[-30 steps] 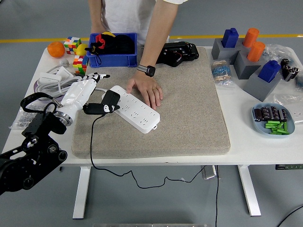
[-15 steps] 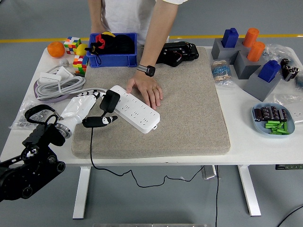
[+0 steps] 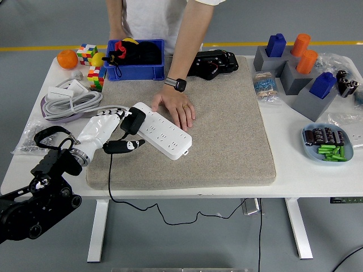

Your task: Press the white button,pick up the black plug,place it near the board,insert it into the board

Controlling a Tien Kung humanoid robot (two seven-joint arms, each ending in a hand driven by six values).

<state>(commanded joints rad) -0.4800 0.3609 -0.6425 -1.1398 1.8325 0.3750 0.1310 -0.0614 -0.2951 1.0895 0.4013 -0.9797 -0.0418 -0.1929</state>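
Fingers of the left hand [image 3: 108, 130] stand open at the black plug [image 3: 133, 120], the white fingers touching it above and the dark thumb apart from it below, and the plug touches the left end of the white power strip [image 3: 161, 131]. From this high view I cannot tell whether its prongs are in a socket or only resting against the strip. The plug's black cord [image 3: 109, 181] drops over the near edge of the grey mat [image 3: 227, 136] and hangs below the white table [image 3: 295, 175]. The strip lies slantwise on the mat, its left end farther away and its right end nearer the camera. A person stands at the far side and lays one hand [image 3: 176, 107] flat on the strip's far edge, with a watch [image 3: 178, 85] on that wrist. The left arm [image 3: 39, 192] comes in from the lower left corner; the right arm is not seen. Behind the strip a blue bin [image 3: 136, 59] sits at the mat's far left corner, with an orange [image 3: 67, 59] and colourful cubes [image 3: 91, 62] beside it on the table. A coiled white cable [image 3: 71, 102] lies left of the mat, just beyond the robot's hand. At the right side stand grey blocks [image 3: 295, 79] carrying blue and orange pegs, and a pale dish [image 3: 329, 144] of small parts sits nearer the table's near edge.
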